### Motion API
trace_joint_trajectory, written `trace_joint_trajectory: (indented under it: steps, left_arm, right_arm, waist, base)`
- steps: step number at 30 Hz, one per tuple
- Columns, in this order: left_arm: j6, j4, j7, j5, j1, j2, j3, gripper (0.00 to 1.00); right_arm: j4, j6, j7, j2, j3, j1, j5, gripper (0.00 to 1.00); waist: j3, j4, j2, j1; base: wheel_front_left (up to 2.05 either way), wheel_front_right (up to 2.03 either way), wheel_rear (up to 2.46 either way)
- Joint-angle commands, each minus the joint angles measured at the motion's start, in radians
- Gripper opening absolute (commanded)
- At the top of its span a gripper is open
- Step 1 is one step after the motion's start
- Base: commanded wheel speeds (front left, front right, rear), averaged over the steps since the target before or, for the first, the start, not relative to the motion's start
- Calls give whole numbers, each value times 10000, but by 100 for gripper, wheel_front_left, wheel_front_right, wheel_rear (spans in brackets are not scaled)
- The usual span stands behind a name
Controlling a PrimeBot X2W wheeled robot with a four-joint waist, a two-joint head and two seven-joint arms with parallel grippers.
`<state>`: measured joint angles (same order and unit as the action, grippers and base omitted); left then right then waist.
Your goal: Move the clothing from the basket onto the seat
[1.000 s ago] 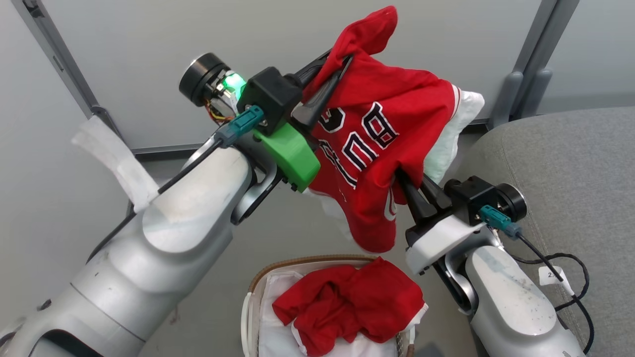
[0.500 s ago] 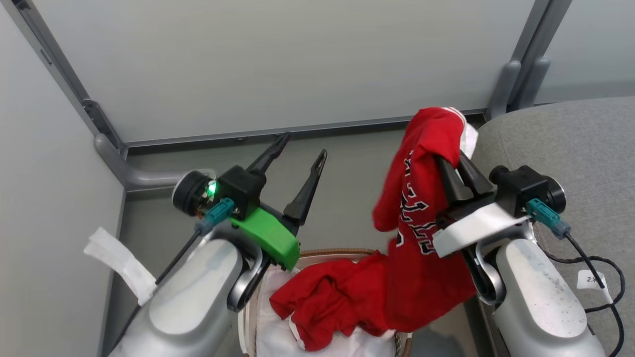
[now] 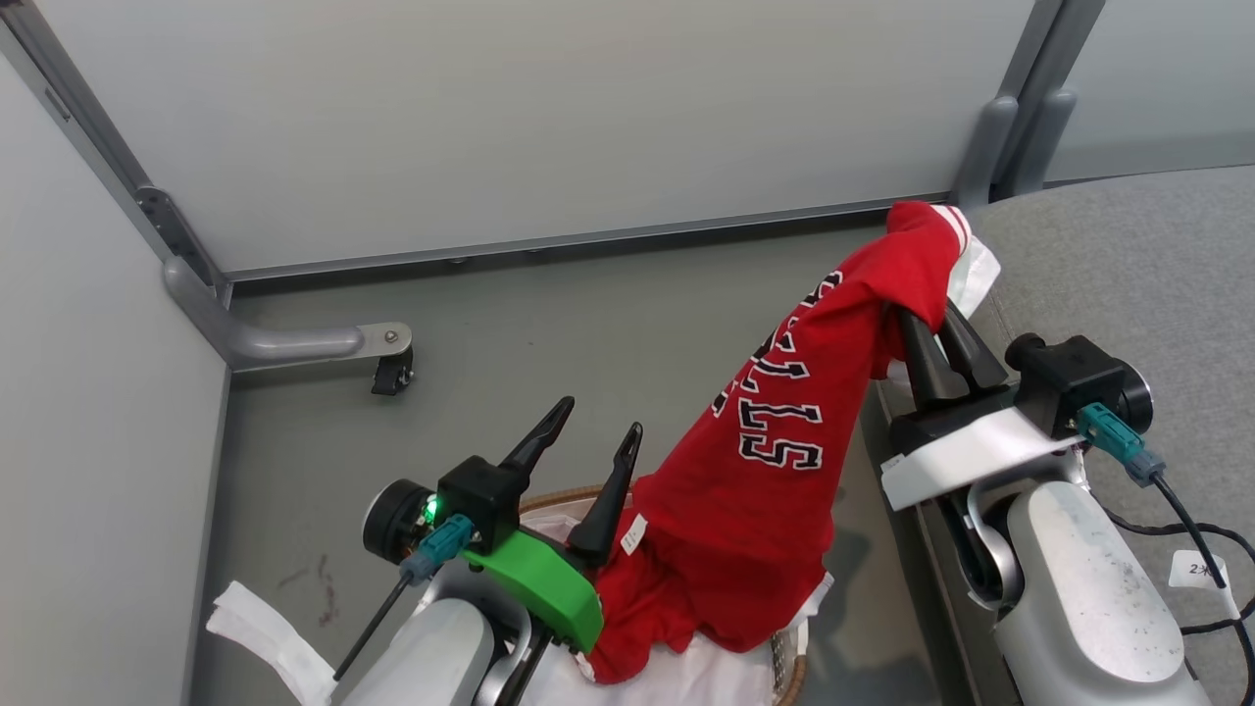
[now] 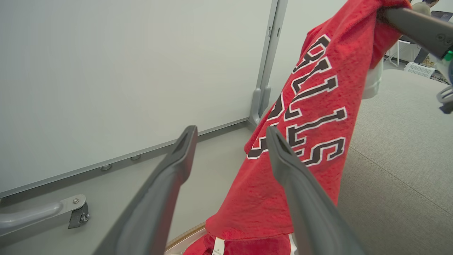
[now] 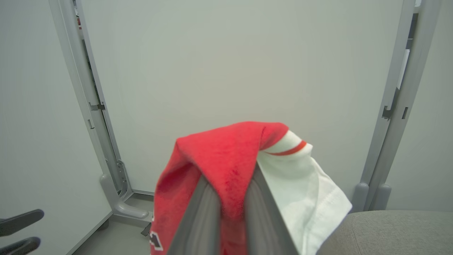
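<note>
Starting with the head view: the right hand (image 3: 933, 328) is pressed together on the upper fold of the bright red fabric jersey with black-and-white block letters (image 3: 775, 471). It holds the jersey high just beside the large grey fabric-upholstered seat (image 3: 1108, 265), presumably so the cloth clears the cushion edge. The jersey's lower end trails into the oval white plastic basket with a brown woven rim (image 3: 554, 497), over what appears to be a plain red garment (image 3: 627, 637) on the white liner (image 3: 716, 683). The left hand (image 3: 600, 419) is spread and empty by the basket's left side, seemingly free for that second garment

Left wrist view: its fingers (image 4: 170, 177) stand apart with nothing between; the jersey hangs taut just beyond

Right wrist view: the fingers (image 5: 201, 216) pinch a red fold beside white cloth with a red stripe (image 5: 300, 177). Judgement: transfer under way, neither garment yet on the seat
</note>
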<state>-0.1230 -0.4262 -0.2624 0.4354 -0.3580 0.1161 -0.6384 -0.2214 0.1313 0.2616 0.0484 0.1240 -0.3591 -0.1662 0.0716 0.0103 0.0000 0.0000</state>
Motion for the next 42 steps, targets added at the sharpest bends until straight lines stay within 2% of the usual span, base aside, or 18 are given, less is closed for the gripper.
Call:
trace_joint_trajectory:
  steps: [1,11,23,29,35,42]
  left_arm:
    - [-43,3,-35,-95,200,-30,111,100]
    - [-83,133,-35,-523,506,-333,134,100]
    - [-88,304,-24,-540,584,-425,-88,100]
    - [-88,338,-24,-554,444,-449,-266,100]
    - [-87,389,-24,-617,180,-421,-523,100]
    - [-88,566,-24,-811,-194,-304,-570,100]
  right_arm:
    - [57,-10,53,37,-23,87,-13,0]
    - [105,-10,53,42,-208,-415,325,0]
    - [256,-10,51,36,-697,-569,1044,0]
    - [319,-10,51,31,-989,-657,1249,0]
    - [289,-10,51,28,-1122,-1174,1746,0]
    - [499,-12,53,215,-1614,-2779,2554,0]
  waist:
    - [30,-29,0,0]
    - [273,-632,0,0]
    - [493,-2672,0,0]
    - [699,-3407,0,0]
    - [1089,-3546,0,0]
    - [1963,-3136,0,0]
  base:
    - [0,0,0]
    - [0,0,0]
    - [0,0,0]
    - [0,0,0]
    - [0,0,0]
    - [0,0,0]
